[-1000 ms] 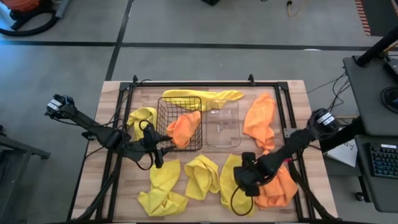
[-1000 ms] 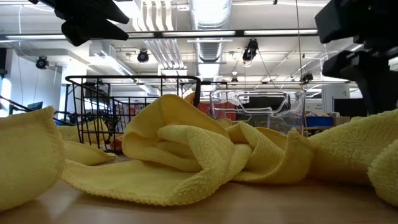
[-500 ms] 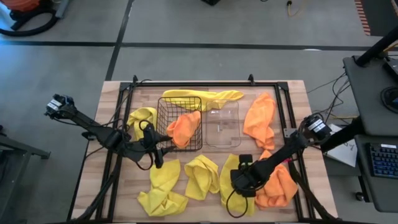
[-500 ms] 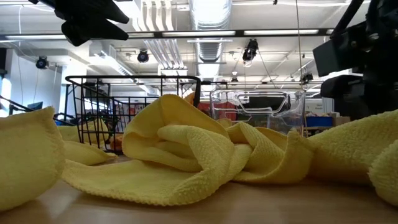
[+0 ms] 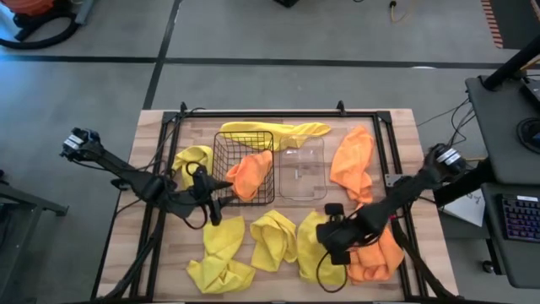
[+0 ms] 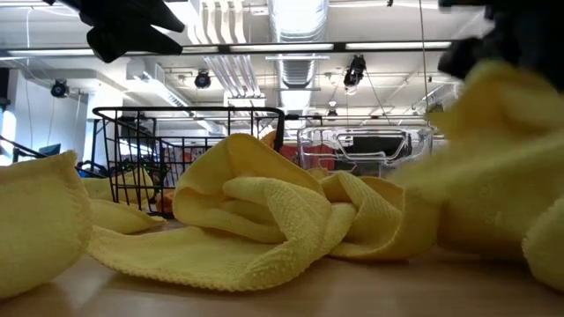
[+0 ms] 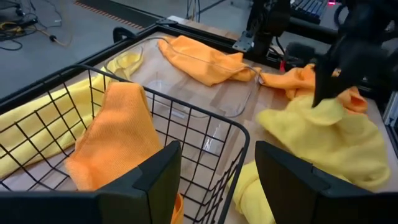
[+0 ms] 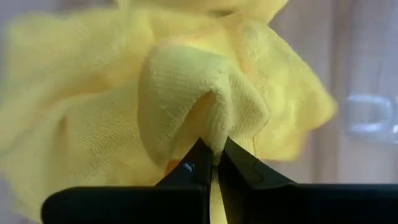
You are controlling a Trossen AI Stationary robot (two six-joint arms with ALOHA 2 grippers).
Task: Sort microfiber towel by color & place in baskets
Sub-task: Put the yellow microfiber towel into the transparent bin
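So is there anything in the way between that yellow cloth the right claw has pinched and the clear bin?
Nothing visible. The right gripper holds the yellow towel just off the near side of the clear plastic bin, which looks empty, with only bare table between them.

The right tool (image 5: 331, 236) holds up a yellow towel (image 5: 319, 250) at the desk's (image 5: 405, 127) front. An orange towel (image 5: 252, 172) lies in the wire basket (image 5: 245, 168), beside the clear basket (image 5: 302, 167).
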